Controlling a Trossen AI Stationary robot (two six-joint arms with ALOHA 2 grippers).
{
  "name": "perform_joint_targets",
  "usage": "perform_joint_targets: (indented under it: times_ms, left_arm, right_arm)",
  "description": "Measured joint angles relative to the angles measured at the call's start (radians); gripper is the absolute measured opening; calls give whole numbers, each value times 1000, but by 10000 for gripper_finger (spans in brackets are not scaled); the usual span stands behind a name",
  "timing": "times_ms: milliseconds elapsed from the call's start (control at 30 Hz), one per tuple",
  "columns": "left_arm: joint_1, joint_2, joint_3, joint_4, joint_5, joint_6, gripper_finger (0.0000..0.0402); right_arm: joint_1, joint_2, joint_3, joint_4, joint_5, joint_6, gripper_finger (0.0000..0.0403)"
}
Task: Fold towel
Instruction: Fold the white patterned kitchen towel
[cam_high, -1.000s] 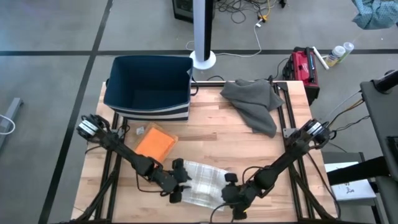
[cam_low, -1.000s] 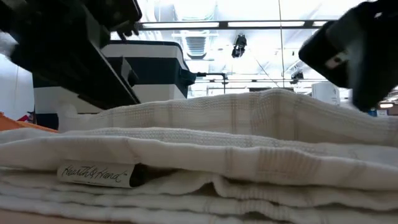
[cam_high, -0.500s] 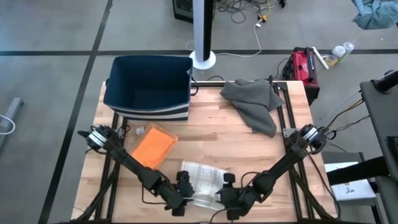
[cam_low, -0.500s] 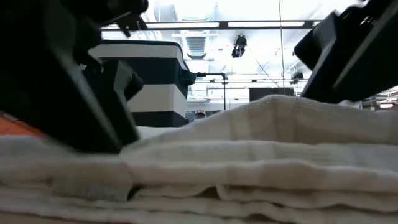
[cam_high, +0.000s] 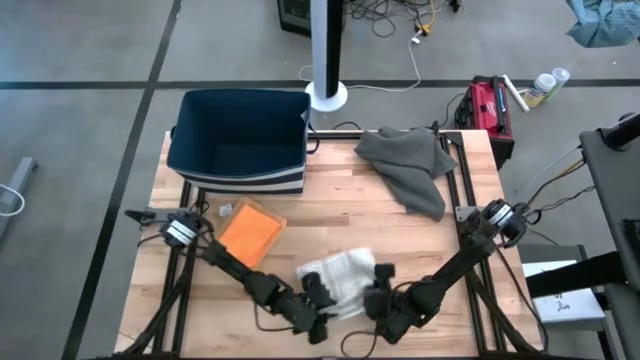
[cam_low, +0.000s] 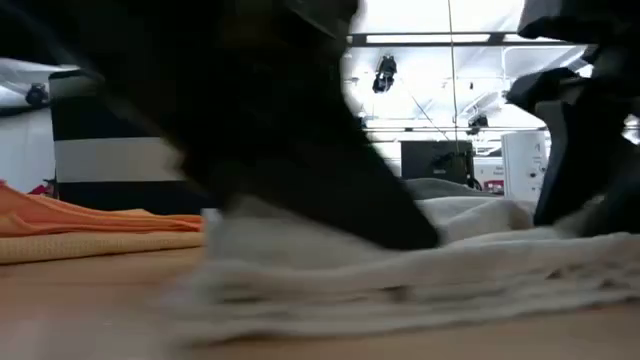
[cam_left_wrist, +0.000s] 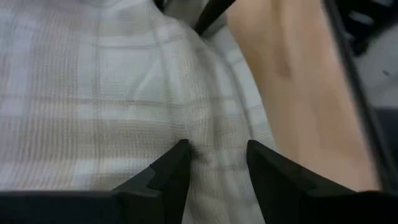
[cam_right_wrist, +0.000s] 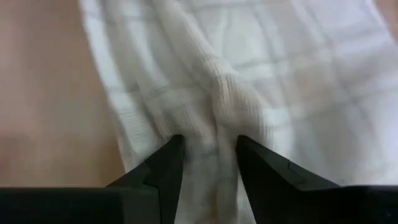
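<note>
White towel (cam_high: 340, 273) touched by left gripper (cam_high: 320, 296), right gripper (cam_high: 380, 290), wooden table (cam_high: 330, 215)

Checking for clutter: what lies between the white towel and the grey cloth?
Only bare wooden table, seen in the high view, separates white towel from grey cloth.

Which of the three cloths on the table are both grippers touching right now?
The white checked towel at the near edge, touched by the left gripper and right gripper; the orange cloth and grey cloth lie untouched.

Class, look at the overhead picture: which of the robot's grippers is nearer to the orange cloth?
Left. The left gripper touches the white towel just right of the orange cloth; the right gripper touches the towel's right side.
</note>
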Motion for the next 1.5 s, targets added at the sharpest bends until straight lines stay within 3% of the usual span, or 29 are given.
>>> perform_joint_targets:
  times_ms: [167,333,467,567,900,1167,1500]
  left_arm:
    - [88,23,51,-24,-25,98,153]
    - [119,-31,74,-138,-75,174,153]
    - [56,-90,91,-203,-203,209,147]
    - [-6,-96,88,-197,-284,221,137]
    - [-15,71,103,-105,-207,170,77]
    - [-15,83,90,-101,-230,92,41]
    - [-6,80,83,-105,-233,83,41]
  right_arm:
    - [2,-128,-1,-156,54,1,147]
    - [7,-189,-3,-113,129,-22,147]
    - [-9,-165,-17,-47,167,-35,147]
    - [-37,-151,-43,65,124,-87,147]
    - [-171,-155,-136,232,-70,-173,147]
    - [-205,-147,-159,295,-111,-274,142]
    - [-222,-96,-150,336,-119,-275,104]
